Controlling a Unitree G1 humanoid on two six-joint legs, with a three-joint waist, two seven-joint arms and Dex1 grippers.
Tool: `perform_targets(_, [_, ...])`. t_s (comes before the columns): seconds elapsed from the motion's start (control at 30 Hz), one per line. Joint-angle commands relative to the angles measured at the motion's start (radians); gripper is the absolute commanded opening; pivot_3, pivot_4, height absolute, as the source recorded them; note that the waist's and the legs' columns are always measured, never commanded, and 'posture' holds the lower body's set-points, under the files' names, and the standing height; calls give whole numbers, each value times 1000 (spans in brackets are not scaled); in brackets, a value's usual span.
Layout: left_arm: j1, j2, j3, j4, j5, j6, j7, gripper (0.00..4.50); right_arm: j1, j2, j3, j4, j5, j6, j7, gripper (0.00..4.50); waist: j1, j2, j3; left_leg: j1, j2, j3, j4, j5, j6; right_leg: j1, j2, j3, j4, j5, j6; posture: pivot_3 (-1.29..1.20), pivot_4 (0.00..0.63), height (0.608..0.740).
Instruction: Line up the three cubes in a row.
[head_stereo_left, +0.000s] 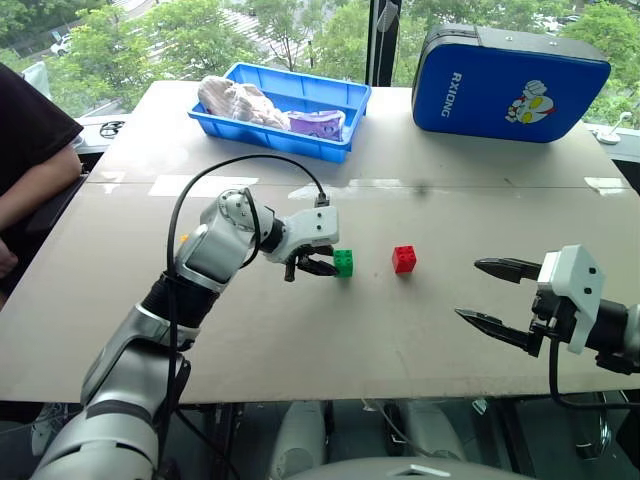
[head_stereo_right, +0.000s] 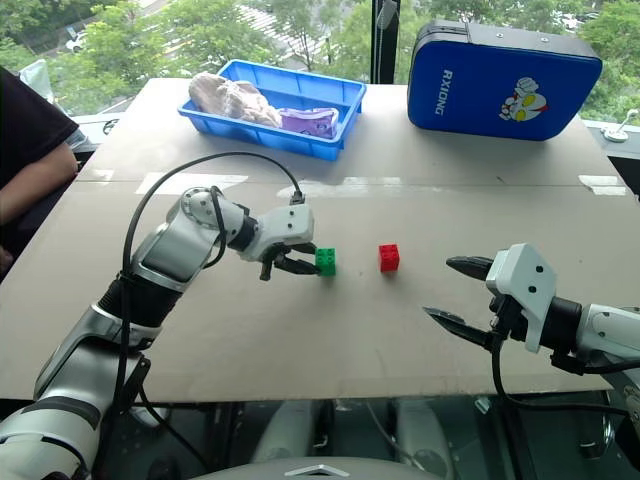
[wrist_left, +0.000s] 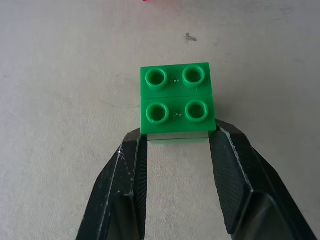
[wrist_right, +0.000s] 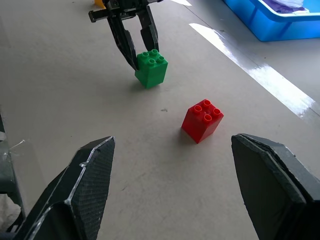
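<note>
The green cube (head_stereo_left: 344, 262) rests on the table near its middle, studs up. My left gripper (head_stereo_left: 330, 266) is shut on it, one black finger against each side of the cube (wrist_left: 177, 95). To its right, a short gap away, the red cube (head_stereo_left: 405, 259) stands free on the table. A small patch of yellow (head_stereo_left: 184, 238) peeks out behind my left forearm; the yellow cube is otherwise hidden. My right gripper (head_stereo_left: 470, 290) hovers open at the right, nothing between its fingers, which point toward the red cube (wrist_right: 202, 120).
At the back of the table sits a blue tray (head_stereo_left: 340, 150) holding cloth and a purple bag. A blue case (head_stereo_left: 510, 85) lies at the back right. A person's arm (head_stereo_left: 30, 190) rests at the table's left edge.
</note>
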Motion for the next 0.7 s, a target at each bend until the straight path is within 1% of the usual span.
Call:
perform_targets(0.03, [-24, -2, 4, 11, -15, -29, -3, 1701, 0, -14, -15, -36, 15, -2, -12, 3813, 0, 0, 0, 0, 0, 0, 0, 0, 0, 0, 0, 0, 0, 0, 0, 0, 150, 740])
perform_targets(0.07, [-27, -4, 3, 17, -17, -31, -8, 2252, 3, -17, -16, -38, 14, 0, -13, 3813, 0, 0, 0, 0, 0, 0, 0, 0, 0, 0, 0, 0, 0, 0, 0, 0, 150, 740])
perform_targets(0.13, [-32, -2, 2, 30, -14, -49, -12, 3036, 7, -20, -18, -43, 16, 2, -15, 3813, 0, 0, 0, 0, 0, 0, 0, 0, 0, 0, 0, 0, 0, 0, 0, 0, 150, 740])
perform_targets(0.17, [-33, 1, 6, 28, -19, -45, -19, 3549, 9, -22, -20, -45, 18, 3, -17, 3813, 0, 0, 0, 0, 0, 0, 0, 0, 0, 0, 0, 0, 0, 0, 0, 0, 150, 740])
perform_targets(0.2, [-33, 4, 9, 27, -23, -43, -24, 3914, 10, -24, -21, -46, 20, 4, -18, 3813, 0, 0, 0, 0, 0, 0, 0, 0, 0, 0, 0, 0, 0, 0, 0, 0, 150, 740])
perform_targets(0.23, [-32, 10, 21, 14, -33, -28, -29, 4413, 13, -25, -24, -49, 23, 4, -19, 3813, 0, 0, 0, 0, 0, 0, 0, 0, 0, 0, 0, 0, 0, 0, 0, 0, 150, 740])
perform_targets(0.37, [11, 100, 95, -81, -103, 32, -69, 4413, 16, -24, -25, -57, 35, 5, -24, 3813, -6, 0, 0, 0, 0, 0, 0, 0, 0, 0, 0, 0, 0, 0, 0, 0, 150, 740])
perform_targets(0.47, [55, 183, 195, -149, -170, 153, -50, 4413, -3, -15, 2, -56, 46, -3, -29, 3813, -13, 0, 0, 1, 2, 0, 0, 0, 0, -1, 1, 1, 0, 0, 0, 0, 150, 740])
perform_targets(0.53, [66, 217, 273, -154, -192, 255, 13, 4413, -23, -3, 23, -55, 62, -5, -34, 3813, -12, 0, 0, 1, 2, 0, 0, 0, 0, 0, 1, 0, 0, 0, 0, 0, 150, 740])
perform_targets(0.63, [113, 289, 427, -94, -153, 402, 200, 4413, -71, 21, 87, -47, 75, -5, -50, 3813, -13, 0, 0, 1, 2, 0, 0, 0, 0, 0, 0, 0, 0, 0, 0, 0, 150, 740])
perform_targets(0.7, [137, 317, 483, -85, -132, 466, 298, 4413, -90, 25, 114, -38, 72, -6, -55, 3813, -20, 0, 0, 1, 2, 0, 0, 0, 0, 0, 0, 0, 0, 0, 0, 0, 150, 740])
